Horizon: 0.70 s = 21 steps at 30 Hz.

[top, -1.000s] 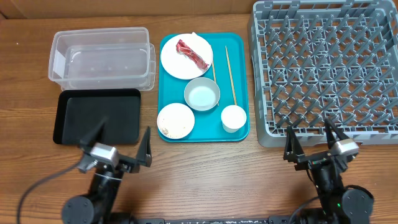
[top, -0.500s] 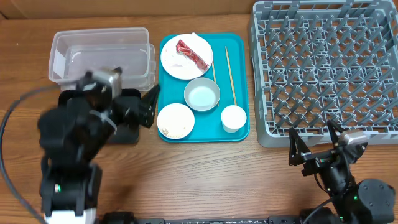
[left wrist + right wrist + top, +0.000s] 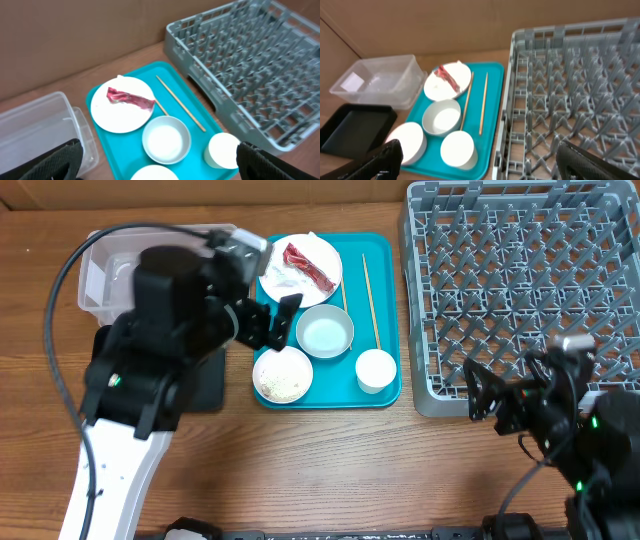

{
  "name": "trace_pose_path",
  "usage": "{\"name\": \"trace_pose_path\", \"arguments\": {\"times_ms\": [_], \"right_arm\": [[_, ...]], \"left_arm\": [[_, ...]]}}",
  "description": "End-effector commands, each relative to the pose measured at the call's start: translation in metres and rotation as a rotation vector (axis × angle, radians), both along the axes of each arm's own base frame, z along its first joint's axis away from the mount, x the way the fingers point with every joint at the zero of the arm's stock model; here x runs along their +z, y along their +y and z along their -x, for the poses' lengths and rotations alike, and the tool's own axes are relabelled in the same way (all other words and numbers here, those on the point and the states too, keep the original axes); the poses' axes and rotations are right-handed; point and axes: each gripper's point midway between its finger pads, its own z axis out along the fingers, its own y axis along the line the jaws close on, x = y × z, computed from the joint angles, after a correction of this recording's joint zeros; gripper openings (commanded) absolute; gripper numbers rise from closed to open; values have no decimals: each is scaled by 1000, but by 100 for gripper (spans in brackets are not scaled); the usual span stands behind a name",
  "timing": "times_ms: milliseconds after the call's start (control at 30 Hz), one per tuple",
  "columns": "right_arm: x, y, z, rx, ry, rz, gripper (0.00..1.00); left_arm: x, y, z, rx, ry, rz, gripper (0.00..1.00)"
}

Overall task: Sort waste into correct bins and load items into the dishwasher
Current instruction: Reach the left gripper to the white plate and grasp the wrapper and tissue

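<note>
Approach step: left gripper [image 3: 270,320] spread, empty; next descend, pinch red wrapper [image 3: 308,267] at tray's [image 3: 388,290] 11 o'clock. Right gripper [image 3: 505,387] spread.

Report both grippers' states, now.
Left gripper: open, holding nothing.
Right gripper: open, holding nothing.

Left gripper [image 3: 272,320] spread wide on a forward-stretched arm [image 3: 150,350]; right gripper [image 3: 508,388] likewise spread, further back
</note>
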Motion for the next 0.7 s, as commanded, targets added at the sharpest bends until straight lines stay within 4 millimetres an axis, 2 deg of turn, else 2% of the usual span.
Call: {"name": "trace_pose_path", "arguments": {"times_ms": [0,133,233,333,433,567,667], "right_arm": [[7,5,-12,21,14,-8,100],[-6,7,-25,26,68,-8,100],[-28,12,-24,51,172,-17,100],[-38,13,-26,56,218,-18,100],[-44,13,-27,55,245,-17,100],[-47,13,-24,54,264,-16,100],[-50,13,-21,53,280,-17,100]], "left_arm": [[1,-1,-12,12,2,-142,100],[-19,-10,-16,-11,70,-148,100],[-36,-24,-21,-63,127,-123,100],[-30,-47,-34,-139,93,-47,100],[-25,-54,-54,-82,116,-100,100],[-39,-66,-82,-8,157,-230,100],[-52,-73,-106,99,175,-250,100]]}}
